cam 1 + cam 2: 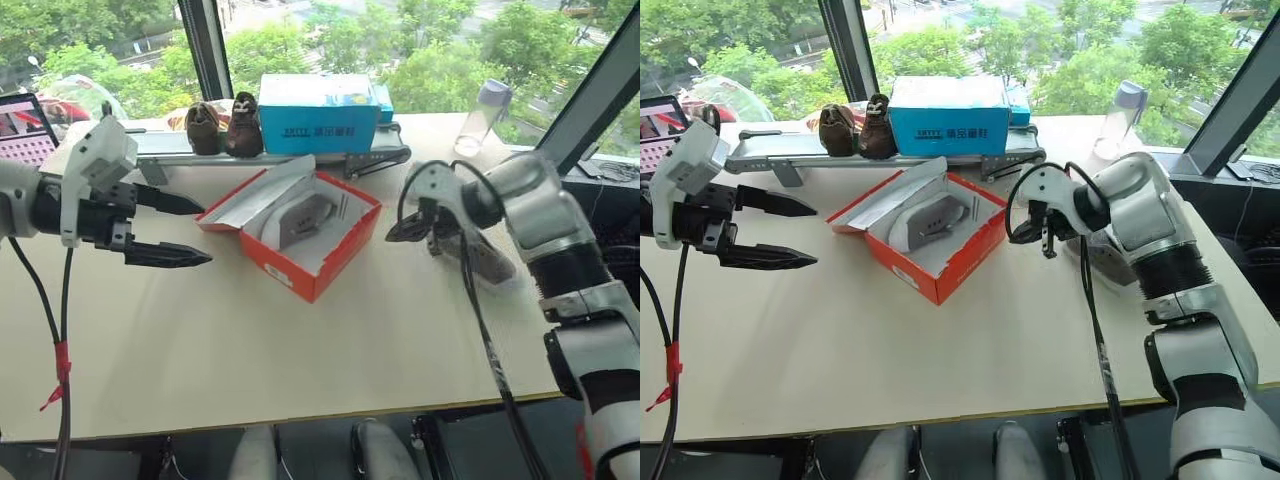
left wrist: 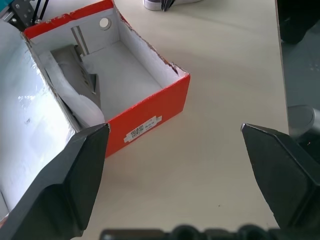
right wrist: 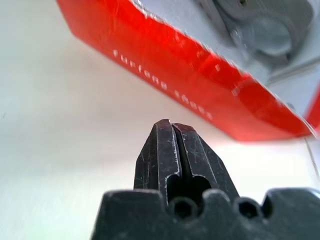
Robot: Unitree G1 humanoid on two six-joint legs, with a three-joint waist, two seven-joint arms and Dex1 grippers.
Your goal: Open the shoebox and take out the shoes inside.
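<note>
You have the shoebox (image 1: 300, 235) open at the centre of the head view, on the pale worktop (image 1: 250, 350), its lid (image 1: 255, 192) thrown back toward the upper left and resting tilted. So the opening step looks done.

One grey shoe (image 1: 303, 217) lies inside the box, against the side next to the lid; the rest of the white interior beside it is bare. The second shoe (image 1: 487, 262) lies out on the worktop at the right of the frame, just behind your right arm, well apart from the box. Judging by that, you are half through the unloading: one shoe out, one left to lift.

Your right pincer (image 1: 408, 230) hangs between the box and the shoe that is out, near the box's right corner; its fingers sit pressed together and it grips nothing. Your left pincer (image 1: 172, 232) hovers at the left of the frame, above the worktop and apart from the lid, with its fingers spread wide and nothing between them.

At the back of the worktop, in the upper middle of the frame, a blue box (image 1: 318, 113) and a pair of small brown shoes (image 1: 224, 125) stand aside; they have no part in this.
</note>
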